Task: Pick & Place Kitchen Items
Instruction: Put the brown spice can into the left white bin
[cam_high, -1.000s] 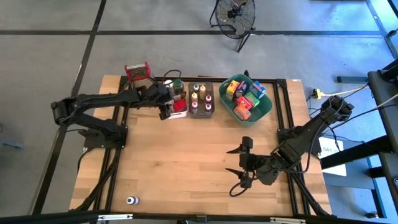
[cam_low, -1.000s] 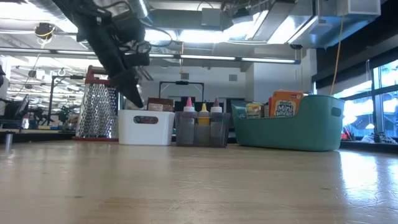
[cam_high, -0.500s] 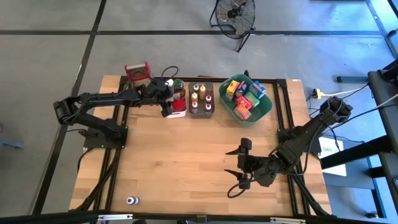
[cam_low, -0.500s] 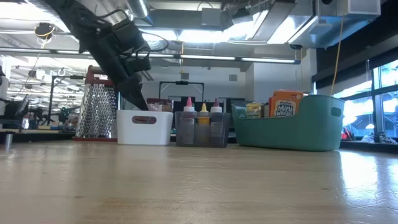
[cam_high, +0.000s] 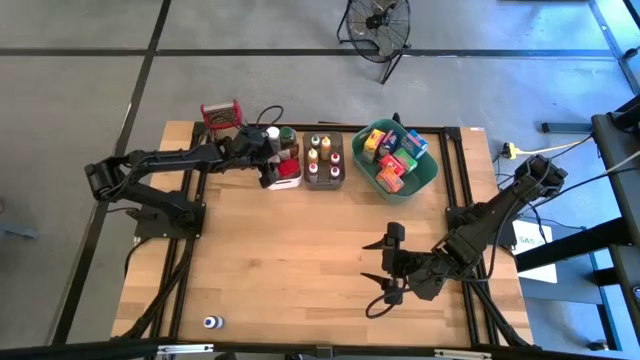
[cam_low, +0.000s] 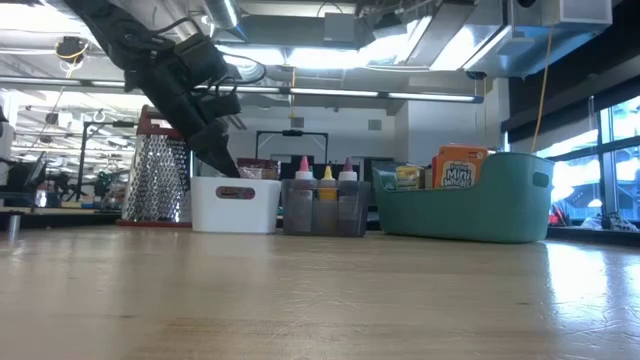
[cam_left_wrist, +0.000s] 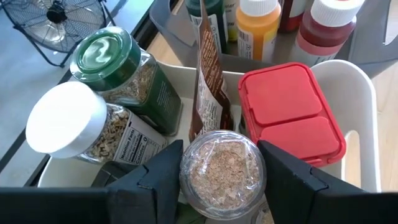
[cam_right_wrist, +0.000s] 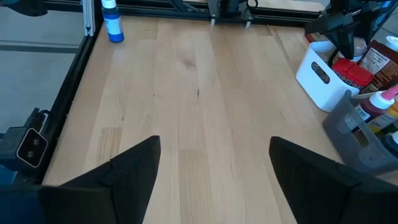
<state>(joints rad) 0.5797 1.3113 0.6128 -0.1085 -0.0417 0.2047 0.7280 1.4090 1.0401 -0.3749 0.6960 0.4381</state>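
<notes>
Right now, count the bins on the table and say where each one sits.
3, in a row along the table's far edge: white bin on the left, grey bin in the middle, teal bin on the right. None looks hidden.

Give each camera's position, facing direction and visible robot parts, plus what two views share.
High: overhead, looking down; both arms, left gripper, right gripper.
Low: table height, facing the room; left arm above white bin.
Left wrist: over that bin; fingers around clear jar.
Right wrist: facing bare table; open fingers.
Shared: right wrist and high show the blue-capped bottle.
</notes>
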